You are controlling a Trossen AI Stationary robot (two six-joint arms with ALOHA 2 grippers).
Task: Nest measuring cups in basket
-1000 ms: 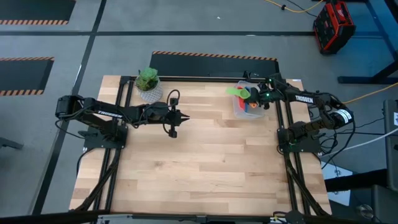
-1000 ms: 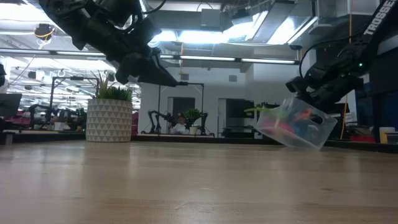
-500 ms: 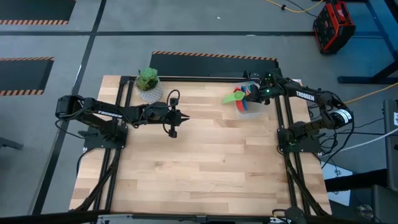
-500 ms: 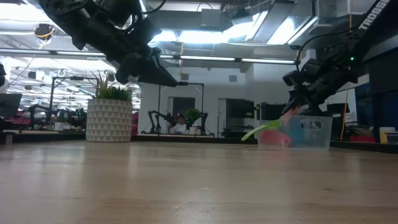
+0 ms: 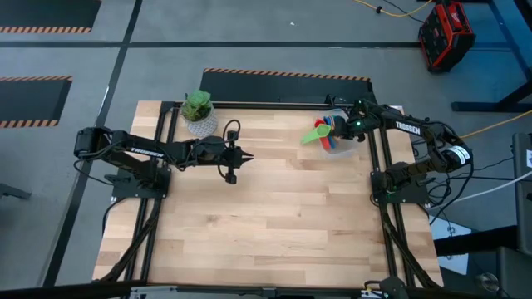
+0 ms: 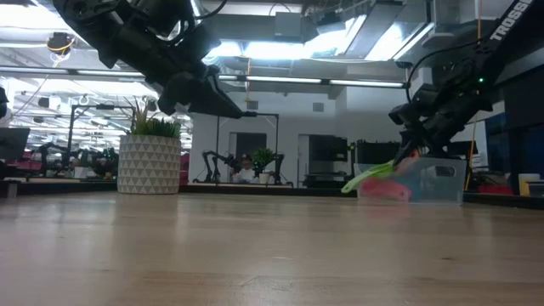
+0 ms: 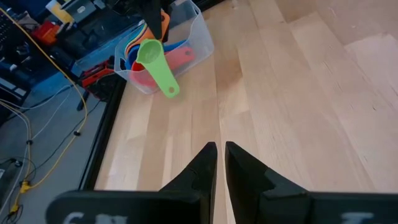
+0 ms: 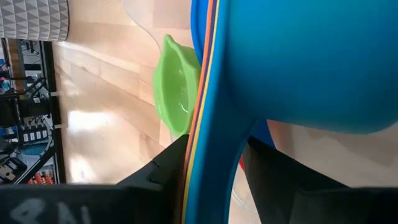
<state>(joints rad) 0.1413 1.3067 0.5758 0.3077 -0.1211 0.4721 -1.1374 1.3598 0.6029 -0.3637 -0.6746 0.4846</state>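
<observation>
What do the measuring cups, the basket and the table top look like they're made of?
The measuring cups look like glossy moulded plastic: saturated solid colours, light glinting off the green one. The basket seems to be clear, thin plastic, since the cups show through its wall. The table looks like pale wood planks with visible grain and seams, probably sealed smooth.

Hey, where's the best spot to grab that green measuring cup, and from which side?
Probably its flat handle. The green measuring cup has its bowl in the basket and its handle sticking out over the rim above bare table. Approach from the open table side, where the left hand waits.
</observation>
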